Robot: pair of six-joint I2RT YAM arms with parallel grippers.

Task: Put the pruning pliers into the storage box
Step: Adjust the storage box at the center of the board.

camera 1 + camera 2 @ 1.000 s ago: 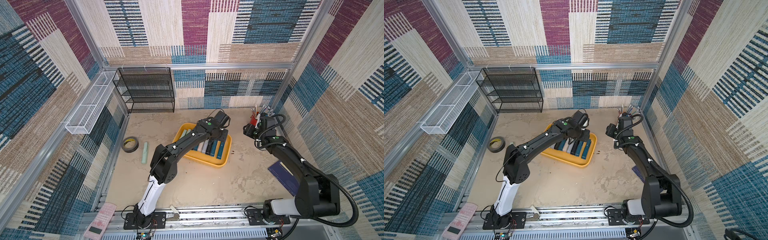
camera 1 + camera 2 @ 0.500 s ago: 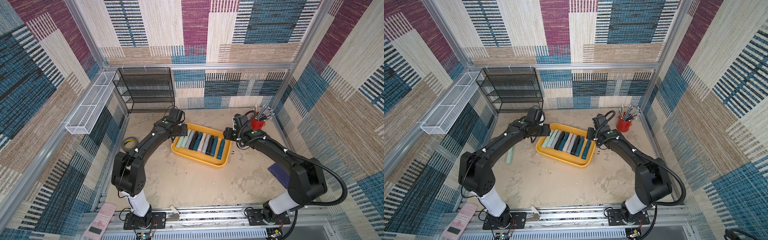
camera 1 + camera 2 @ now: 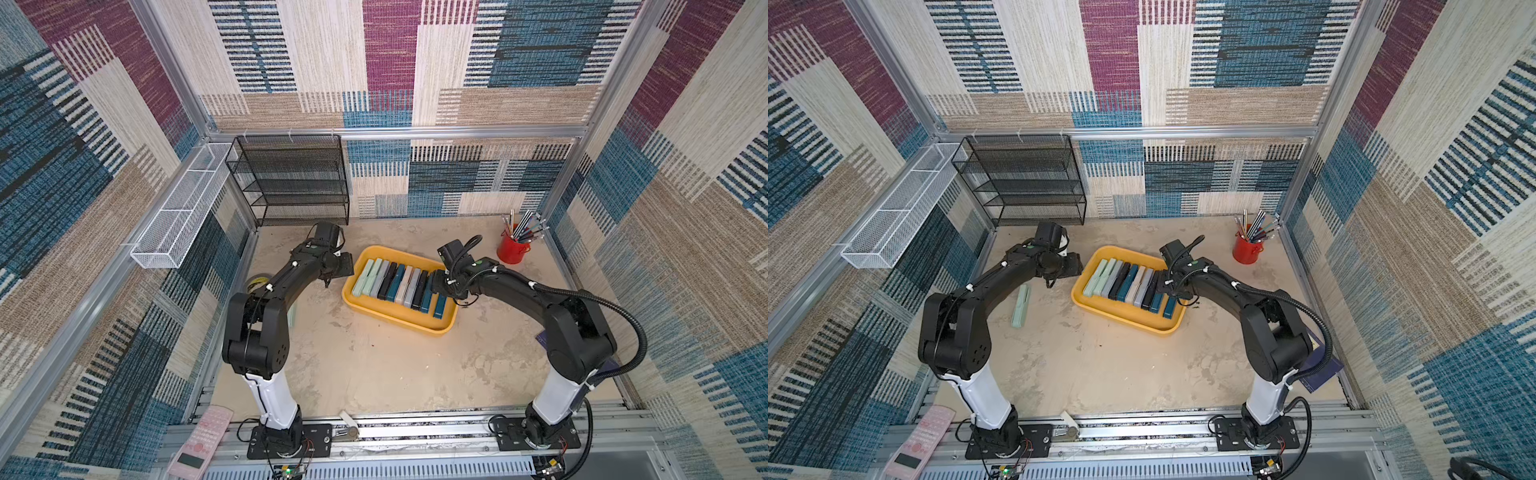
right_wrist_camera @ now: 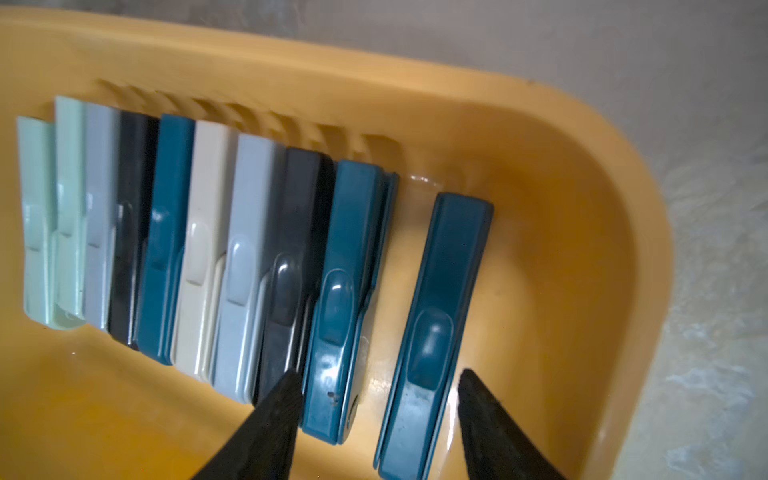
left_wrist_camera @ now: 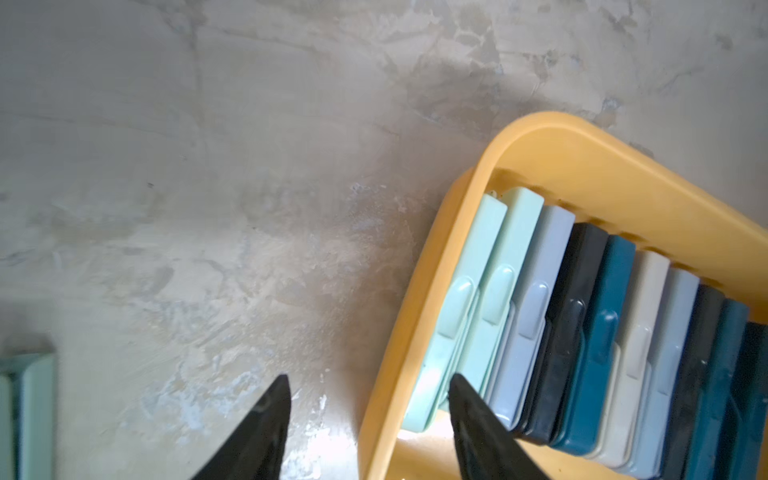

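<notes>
Since a second ago: left arm has drawn back from across the storage box (image 3: 390, 319) to just outside its left end. Right arm has left the red cup (image 3: 512, 252) and now reaches over the box's right end.

Pruning pliers (image 4: 210, 232) in the box: ten, side by side in one row. From the left gripper's end: two pale green, one grey, one black, one teal, one cream, one grey, one dark grey, two teal. First nine packed together. The last teal one (image 4: 440, 299) lies apart, a strip of yellow floor between.

One more, the pale green stray (image 3: 1020, 306), lies flat on the table (image 3: 374, 374) beside the left forearm, well apart from the box. Total seen: eleven.

Left gripper (image 5: 369, 377): fingers spread and holding nothing. One tip is over bare table, the other over the outermost pale green pliers, with the box rim between.

Right gripper (image 4: 380, 371): fingers spread wide, straddling the near ends of the two teal pliers and clamped on neither. Whether they touch, cannot tell.

Also present, one each:
- black mesh rack (image 3: 291, 178)
- white wire basket (image 3: 178, 212)
- tape roll (image 3: 254, 283)
- pink device (image 3: 203, 440)
- dark blue booklet (image 3: 1323, 368)

Pens in the cup are too crowded to count.
</notes>
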